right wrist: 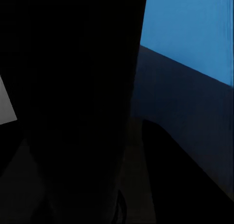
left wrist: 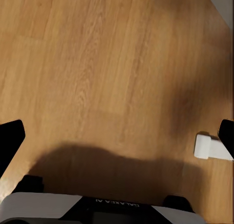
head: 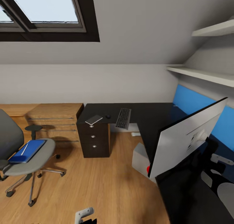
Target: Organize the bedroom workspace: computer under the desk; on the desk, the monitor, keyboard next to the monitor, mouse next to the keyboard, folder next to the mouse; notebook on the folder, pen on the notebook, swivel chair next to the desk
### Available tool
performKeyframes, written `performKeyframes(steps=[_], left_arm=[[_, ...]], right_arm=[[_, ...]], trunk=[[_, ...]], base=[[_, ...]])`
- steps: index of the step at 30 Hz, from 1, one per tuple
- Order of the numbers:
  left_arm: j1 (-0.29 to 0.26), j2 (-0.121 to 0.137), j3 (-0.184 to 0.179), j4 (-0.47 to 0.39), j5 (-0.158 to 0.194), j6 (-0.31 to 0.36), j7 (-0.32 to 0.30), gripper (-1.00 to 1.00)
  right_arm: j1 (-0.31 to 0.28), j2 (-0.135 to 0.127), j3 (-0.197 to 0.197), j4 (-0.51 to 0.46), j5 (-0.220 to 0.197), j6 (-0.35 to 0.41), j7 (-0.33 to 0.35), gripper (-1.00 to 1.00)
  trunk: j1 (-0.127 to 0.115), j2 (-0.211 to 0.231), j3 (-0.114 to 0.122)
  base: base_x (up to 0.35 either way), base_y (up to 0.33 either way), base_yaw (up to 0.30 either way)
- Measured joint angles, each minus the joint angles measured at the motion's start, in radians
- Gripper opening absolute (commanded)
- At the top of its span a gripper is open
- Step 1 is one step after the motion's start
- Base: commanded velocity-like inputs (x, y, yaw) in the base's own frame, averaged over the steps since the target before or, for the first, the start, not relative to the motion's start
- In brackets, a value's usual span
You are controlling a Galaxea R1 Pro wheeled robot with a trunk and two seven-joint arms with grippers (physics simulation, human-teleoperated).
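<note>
I hold the monitor (head: 185, 136) over the desk (head: 146, 115), seemingly right-arm gripped, clamp unconfirmed; my left gripper (left wrist: 117, 136) spread, empty.

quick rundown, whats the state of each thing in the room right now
monitor: tilted over the desk, back to camera
keyboard: flat on desk
mouse: on desk beside keyboard
notebook: on desk corner
folder: on swivel chair seat
pen: lying on folder
computer: on floor under desk

Rt wrist: big black shape close up, unidentifiable; glossy black desk (right wrist: 180, 112) beyond; blue panel (right wrist: 190, 29) behind it; small grey patch (right wrist: 6, 107) at edge.
</note>
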Motion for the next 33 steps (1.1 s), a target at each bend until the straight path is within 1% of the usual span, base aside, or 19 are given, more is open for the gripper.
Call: performKeyframes(steps=[5,9,21,24,27,33], left_arm=[[0.0,0.0,0.001,0.0,0.001,-0.001,0.0,1.0],[0.0,0.0,0.003,0.0,0.001,0.0,0.0,1.0],[0.0,0.0,0.005,0.0,0.001,0.001,0.0,1.0],[0.0,0.0,0.006,-0.001,0.001,0.001,0.001,1.0],[0.0,0.0,0.007,-0.001,0.001,0.001,0.0,1.0],[0.0,0.0,0.007,-0.001,0.001,0.001,0.0,1.0]], right_arm=[[0.0,0.0,0.002,-0.001,0.0,0.001,0.0,-1.0],[0.0,0.001,0.0,-0.001,0.003,0.001,0.001,-1.0],[0.0,0.003,0.003,0.003,-0.005,-0.005,0.006,-1.0],[0.0,0.002,0.013,0.007,-0.022,-0.013,0.013,-1.0],[0.0,0.001,0.017,0.007,-0.02,-0.012,0.028,-1.0],[0.0,0.001,0.02,0.007,-0.023,-0.012,0.037,-1.0]], trunk=[[0.0,0.0,0.0],[0.0,0.0,0.0],[0.0,0.0,0.0],[0.0,0.0,0.0],[0.0,0.0,0.0],[0.0,0.0,0.0]], base=[[-0.135,-0.309,0.0],[-0.027,-0.114,0.0],[-0.002,-0.01,0.0],[0.0,0.0,0.0],[0.0,0.0,0.0],[0.0,0.0,0.0]])
